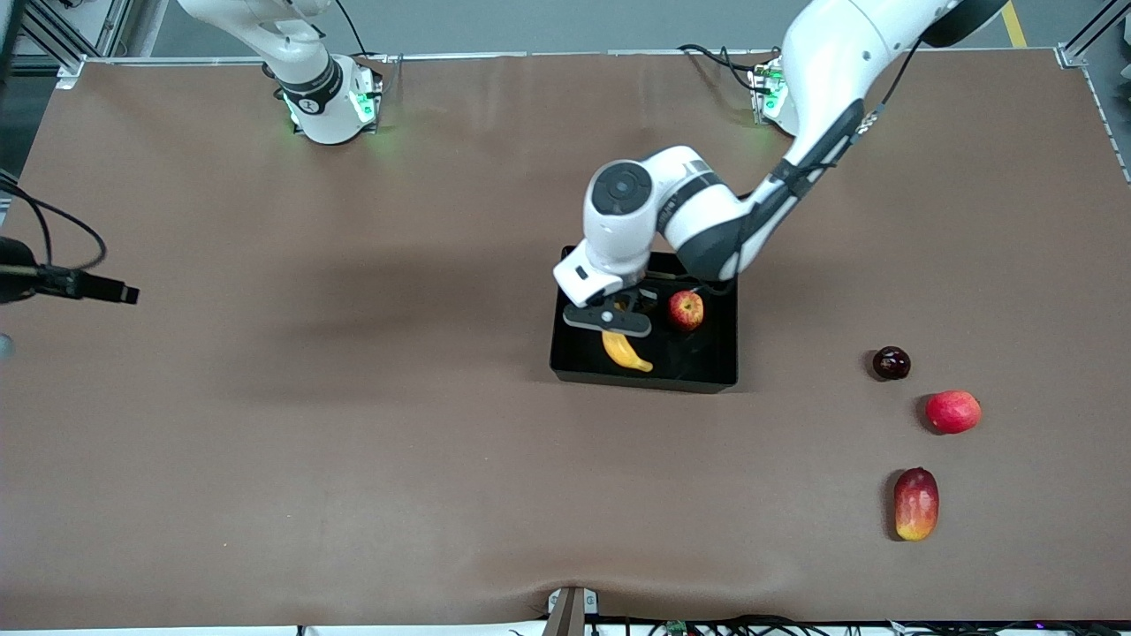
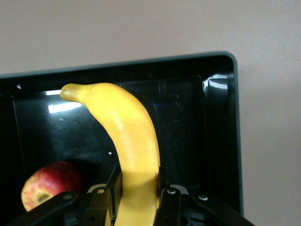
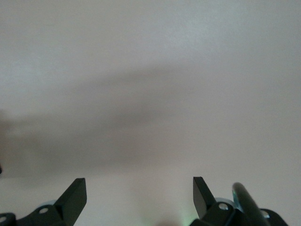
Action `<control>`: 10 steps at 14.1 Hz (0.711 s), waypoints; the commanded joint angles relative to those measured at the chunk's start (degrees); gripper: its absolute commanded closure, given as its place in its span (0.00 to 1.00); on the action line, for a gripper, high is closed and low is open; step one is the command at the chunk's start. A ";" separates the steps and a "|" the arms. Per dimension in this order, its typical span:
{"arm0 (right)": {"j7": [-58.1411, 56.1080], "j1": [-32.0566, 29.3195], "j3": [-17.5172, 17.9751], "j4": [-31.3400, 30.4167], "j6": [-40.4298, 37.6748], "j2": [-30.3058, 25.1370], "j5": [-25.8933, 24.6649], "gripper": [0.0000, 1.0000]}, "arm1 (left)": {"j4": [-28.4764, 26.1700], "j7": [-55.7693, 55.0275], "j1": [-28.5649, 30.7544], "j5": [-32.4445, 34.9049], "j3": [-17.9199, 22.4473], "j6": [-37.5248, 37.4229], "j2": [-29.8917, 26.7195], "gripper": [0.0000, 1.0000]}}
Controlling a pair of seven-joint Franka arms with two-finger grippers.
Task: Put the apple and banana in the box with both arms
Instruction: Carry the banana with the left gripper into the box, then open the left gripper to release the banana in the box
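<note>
The black box (image 1: pixel 645 382) sits mid-table. The apple (image 1: pixel 686 310) lies inside it, toward the left arm's end; it also shows in the left wrist view (image 2: pixel 47 186). My left gripper (image 1: pixel 618 322) is over the box, shut on the yellow banana (image 1: pixel 626 351). In the left wrist view the fingers (image 2: pixel 137 176) clamp the banana (image 2: pixel 134 141), whose free end points at the box wall (image 2: pixel 141 70). I cannot tell whether the banana touches the box floor. My right gripper (image 3: pixel 139 188) is open and empty over bare table; it is at the left edge of the front view.
Three fruits lie toward the left arm's end of the table: a dark round fruit (image 1: pixel 891 363), a pinkish-red fruit (image 1: pixel 952 412) and a red-and-yellow mango (image 1: pixel 915 504). My black right gripper, with its cable (image 1: pixel 71 284), juts in at the right arm's end.
</note>
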 commanded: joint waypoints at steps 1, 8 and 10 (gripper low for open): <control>0.52 -5.96 7.22 -3.25 0.04 -5.55 -1.61 0.00 | -1.36 -4.67 -1.47 4.36 0.28 0.72 0.39 1.00; 4.04 3.24 -3.38 -9.59 2.24 -11.98 -2.32 0.00 | -1.19 -5.05 -1.91 10.25 0.72 5.83 6.44 1.00; 4.04 4.07 -3.94 -10.29 2.32 -12.25 -2.32 0.00 | -0.67 -5.04 -2.00 10.87 0.81 5.83 8.47 1.00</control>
